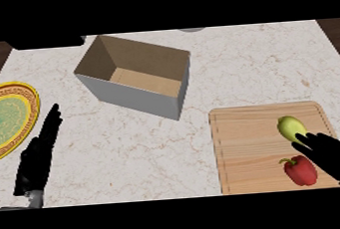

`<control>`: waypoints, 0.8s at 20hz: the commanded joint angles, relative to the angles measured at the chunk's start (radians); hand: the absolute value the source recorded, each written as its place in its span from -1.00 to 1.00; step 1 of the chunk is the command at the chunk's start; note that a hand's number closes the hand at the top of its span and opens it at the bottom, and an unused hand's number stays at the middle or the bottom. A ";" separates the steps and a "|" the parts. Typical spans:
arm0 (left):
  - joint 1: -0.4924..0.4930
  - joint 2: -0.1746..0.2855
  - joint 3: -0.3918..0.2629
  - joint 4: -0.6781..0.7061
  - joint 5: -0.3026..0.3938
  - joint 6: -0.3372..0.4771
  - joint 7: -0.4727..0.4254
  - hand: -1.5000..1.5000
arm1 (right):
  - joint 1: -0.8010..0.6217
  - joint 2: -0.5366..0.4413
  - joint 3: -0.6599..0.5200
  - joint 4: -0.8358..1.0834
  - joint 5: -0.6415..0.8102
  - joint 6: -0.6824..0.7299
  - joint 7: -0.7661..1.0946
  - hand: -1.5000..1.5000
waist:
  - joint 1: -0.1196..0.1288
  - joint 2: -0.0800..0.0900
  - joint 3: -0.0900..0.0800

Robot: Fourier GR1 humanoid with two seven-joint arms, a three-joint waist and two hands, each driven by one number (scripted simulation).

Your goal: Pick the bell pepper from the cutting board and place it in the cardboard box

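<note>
A red bell pepper (301,171) lies on the wooden cutting board (249,146) near its lower right corner. My right hand (329,153) comes in from the lower right, fingers straight and open, hovering just right of and above the pepper, its fingertips at a yellow-green vegetable (290,127). The open cardboard box (135,76) stands at the upper centre, tilted, with nothing visible inside. My left hand (37,158) rests open at the left, fingers pointing up.
A yellow-rimmed green patterned plate (4,120) sits at the left edge, close to my left hand. A dark object (46,43) lies at the counter's top left. Bare marble counter (132,154) lies between box and board.
</note>
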 commanded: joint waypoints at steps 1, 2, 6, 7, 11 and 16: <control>-0.003 0.008 0.015 -0.051 -0.014 -0.034 0.074 0.00 | -0.023 0.067 0.041 0.042 0.109 0.000 0.044 -1.00 | 0.005 0.001 0.001; -0.032 -0.051 0.013 0.060 -0.021 -0.016 -0.002 0.00 | -0.016 0.066 0.022 0.130 0.125 -0.061 -0.032 -1.00 | 0.002 0.002 0.001; -0.016 -0.010 0.052 -0.056 -0.028 -0.053 0.064 0.00 | -0.077 0.143 0.077 0.122 0.202 -0.004 0.062 -1.00 | 0.007 0.001 0.001; -0.068 -0.037 0.068 0.058 -0.038 -0.057 0.008 0.00 | 0.057 0.105 0.020 0.058 0.186 -0.054 -0.009 -1.00 | -0.004 0.000 0.000; 0.054 -0.046 0.084 -0.027 -0.047 -0.080 -0.026 0.00 | -0.010 0.137 -0.022 0.154 0.190 -0.049 -0.074 -1.00 | 0.005 0.000 0.000; 0.035 -0.086 0.073 -0.080 -0.096 -0.090 0.061 0.00 | -0.047 0.147 -0.062 0.139 0.192 0.037 -0.098 -1.00 | 0.005 0.000 0.000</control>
